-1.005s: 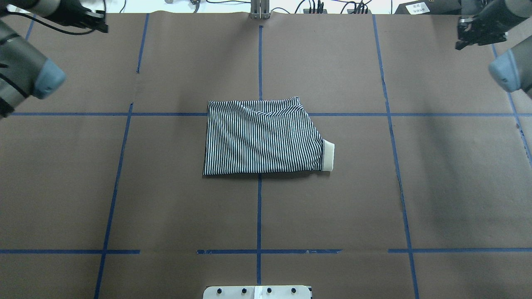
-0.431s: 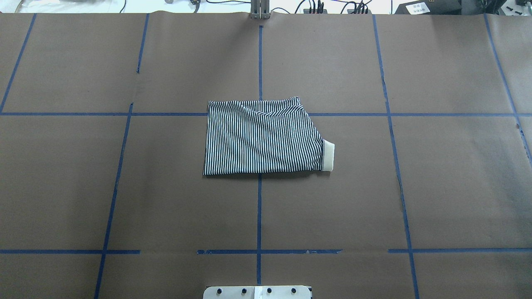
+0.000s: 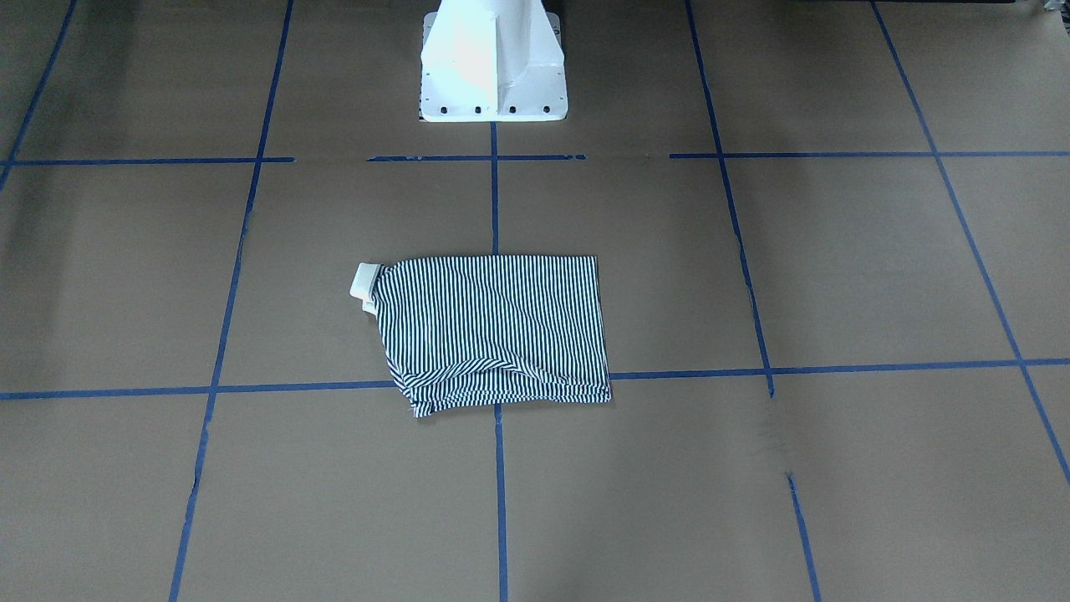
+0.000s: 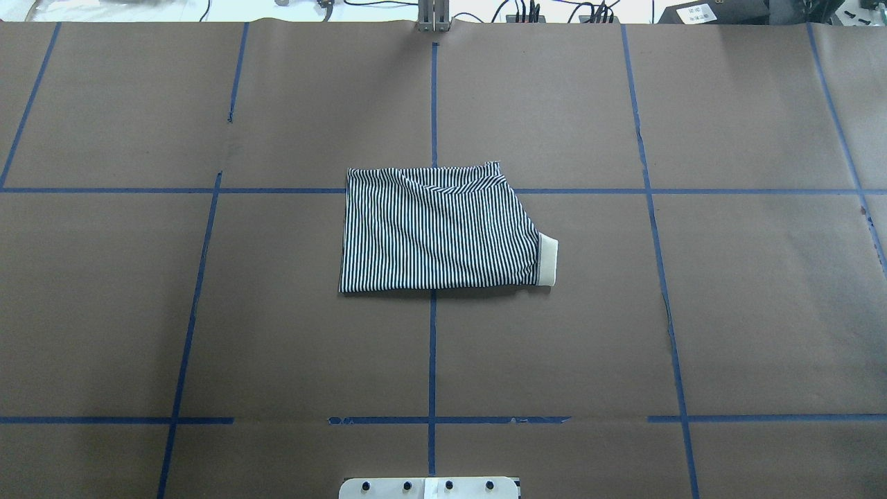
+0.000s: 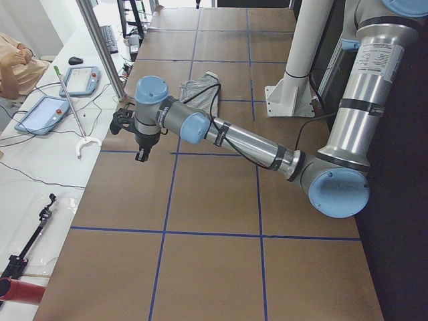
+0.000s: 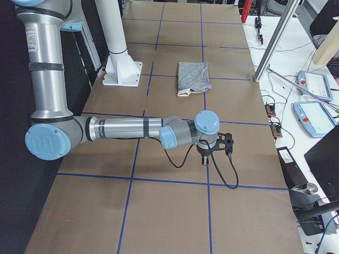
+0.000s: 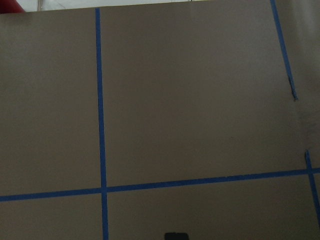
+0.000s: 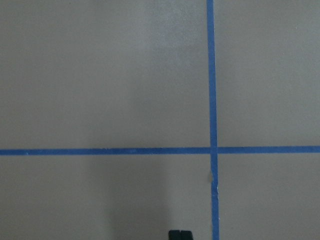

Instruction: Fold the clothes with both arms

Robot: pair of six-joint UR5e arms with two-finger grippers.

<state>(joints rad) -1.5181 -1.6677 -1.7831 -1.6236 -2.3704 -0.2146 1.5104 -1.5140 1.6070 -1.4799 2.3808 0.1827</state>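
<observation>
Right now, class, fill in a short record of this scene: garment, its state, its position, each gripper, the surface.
garment: striped polo shirt
state: folded compact, cream trim sticking out at one end
position: mid-table, lying across a blue tape crossing
left gripper: over bare table, clear of the shirt; open or shut unclear
right gripper: likewise
surface: brown-covered table

Even overhead light; thin shadow along shirt (image 4: 436, 229) edge (wrist views softer).

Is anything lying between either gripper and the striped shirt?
Nothing visible. Only bare brown paper with blue tape lines separates the left gripper and the right gripper from the polo shirt, which lies folded mid-table.
</observation>
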